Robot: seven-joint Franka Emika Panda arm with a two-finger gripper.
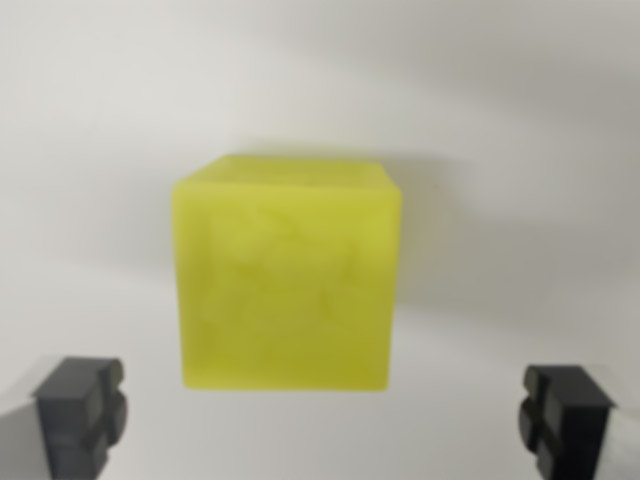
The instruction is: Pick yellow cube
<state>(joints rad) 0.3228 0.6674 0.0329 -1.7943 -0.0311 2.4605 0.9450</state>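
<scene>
A pale, matte white bench (110,120) fills the whole wrist view, smooth and unmarked, with soft grey shading at the edges. One yellow cube (287,275) is seen at the centre of the frame, resting on the bench. Its face is slightly translucent and waxy, with faint mottled marks in it; its edges are straight and its corners lightly rounded, and a narrow strip of its top face is visible at 12 o'clock. A dim shadow is cast from it toward 2 o'clock. Two black fingertips (80,410) are counted, one at 8 o'clock and one at 4 o'clock of the cube, blocky, ribbed and dull like moulded plastic. The gripper (322,415) is spread wide, with both fingertips clear of the cube and nothing held between them. The picture is slightly blurred.
</scene>
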